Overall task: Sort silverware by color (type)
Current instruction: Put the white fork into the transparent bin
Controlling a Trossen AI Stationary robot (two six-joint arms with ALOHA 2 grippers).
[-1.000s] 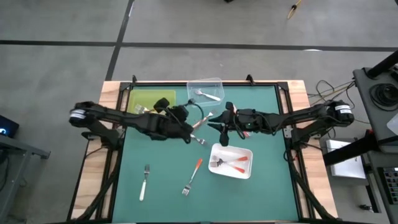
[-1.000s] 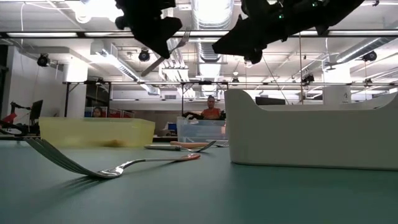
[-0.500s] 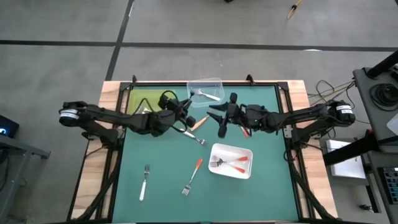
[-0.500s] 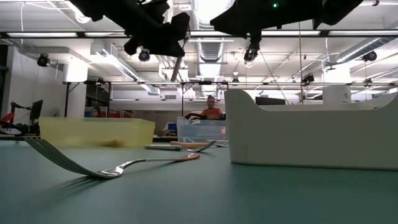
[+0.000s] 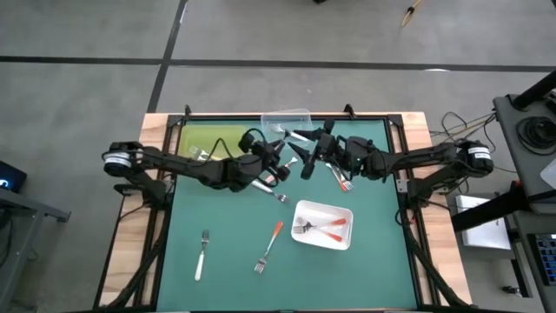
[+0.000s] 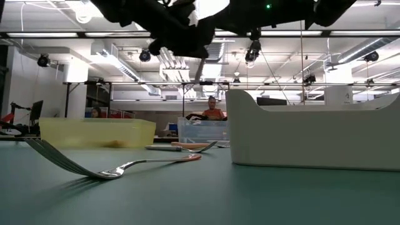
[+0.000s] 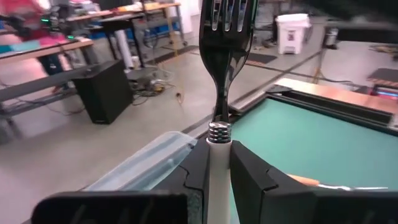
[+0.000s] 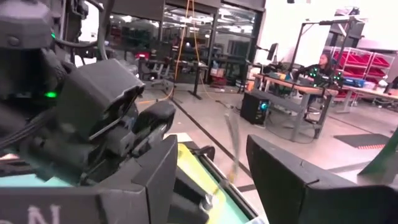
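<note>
Three containers are seen on the green table [image 5: 365, 269]. A white tray [image 5: 323, 224] near the middle-right holds red-orange-handled forks [image 5: 328, 224]. A clear tray [image 5: 280, 121] at the far edge holds a white-handled fork, largely in view. A yellow tray [image 5: 201, 137] at the far left corner holds items that cannot be made out.

Loose silverware is distributed over the mat: a white-handled fork [image 5: 202, 253] near the front left, a red-orange-handled fork [image 5: 268, 245] beside the white tray, a tan-handled fork [image 5: 274, 188] below the left gripper, and a red-orange-handled fork [image 5: 340, 178] under the right arm.

The left gripper [image 7: 219, 163] is held above the table beside the clear tray, its fingers clamped narrowly on the white handle of a held fork [image 7: 225, 56], whose tines point away from the wrist. The right gripper [image 5: 301, 153] is positioned directly opposite, close to the left gripper; its fingers [image 8: 292, 171] are spread wide and nothing is held between them. Both arms are extended inward, meeting near the table's far middle.
</note>
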